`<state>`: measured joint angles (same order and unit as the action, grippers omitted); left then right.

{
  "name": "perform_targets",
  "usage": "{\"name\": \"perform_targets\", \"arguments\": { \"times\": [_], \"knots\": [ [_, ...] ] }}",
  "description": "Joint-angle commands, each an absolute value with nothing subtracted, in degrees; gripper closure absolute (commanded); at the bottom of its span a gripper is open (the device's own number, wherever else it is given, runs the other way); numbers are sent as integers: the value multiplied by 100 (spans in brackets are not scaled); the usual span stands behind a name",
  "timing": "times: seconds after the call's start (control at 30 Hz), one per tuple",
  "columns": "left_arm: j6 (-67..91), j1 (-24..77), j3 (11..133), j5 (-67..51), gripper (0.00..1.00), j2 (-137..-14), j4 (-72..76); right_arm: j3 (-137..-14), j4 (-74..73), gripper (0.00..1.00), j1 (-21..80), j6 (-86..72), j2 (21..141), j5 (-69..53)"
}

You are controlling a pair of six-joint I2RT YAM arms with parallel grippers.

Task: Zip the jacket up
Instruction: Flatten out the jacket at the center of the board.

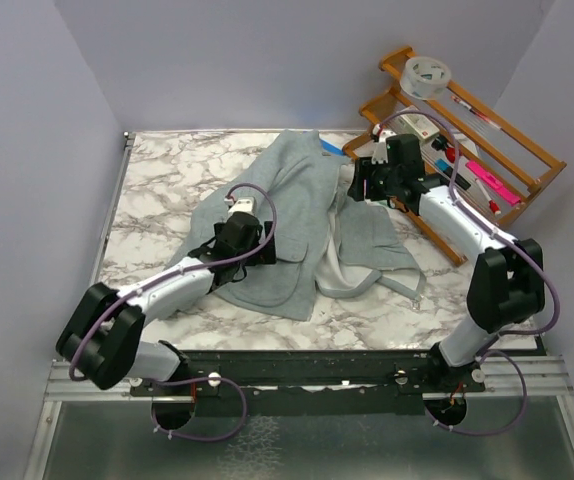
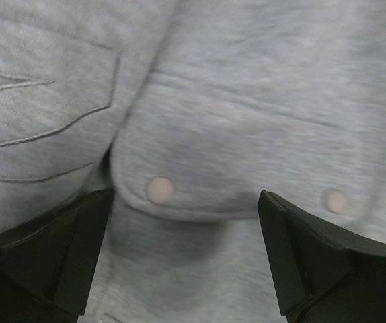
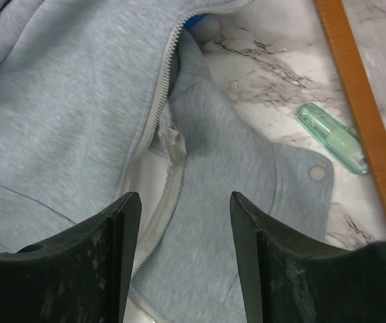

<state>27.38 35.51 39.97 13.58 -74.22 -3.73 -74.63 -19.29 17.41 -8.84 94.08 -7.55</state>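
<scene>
Marbled table [image 1: 167, 180] holds the jacket [image 1: 297, 220], zipper [image 3: 159, 101] undone. Left jaws gape empty over fleece; right jaws stand open astride the zipper, likely needing next to find and pinch its slider.

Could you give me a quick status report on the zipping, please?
Left gripper and right gripper open, empty. Jacket on table, zipper undone. Green tube nearby, not blocking.
</scene>
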Motion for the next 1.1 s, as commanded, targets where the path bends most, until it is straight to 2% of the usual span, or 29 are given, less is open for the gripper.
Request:
{"name": "perform_targets", "arguments": {
  "times": [0.0,0.13,0.3,0.67,0.73,0.83,0.9,0.97,1.07],
  "knots": [
    [3023,3238,4080,1924,1,-8128,-672,-7525,-1768,39,1734,-804,9724,-1256],
    [3384,2858,3913,2212,1,-8230,-889,-7601,-1543,39,1731,-881,10129,-1344],
    [3507,2315,3646,2061,1,-7848,-931,-7862,-1206,46,1731,-948,10745,-1815],
    [3446,2259,3579,1555,1,-7585,-719,-8007,-243,59,1741,-1299,11371,-2662],
    [3420,2259,3555,1494,1,-7495,-668,-7943,-61,67,1740,-1372,11375,-2726],
    [3381,2259,3550,1468,1,-7342,-642,-7798,131,86,1740,-1364,11158,-2575],
    [3354,2259,3561,1473,1,-7243,-641,-7612,167,95,1740,-1358,10747,-2229],
    [3342,2259,3573,1483,1,-7148,-642,-7489,49,99,1743,-1355,10329,-1764],
    [3325,2259,3615,1504,1,-7022,-633,-7567,-464,100,1743,-1209,9710,-1222]
  ]
}}
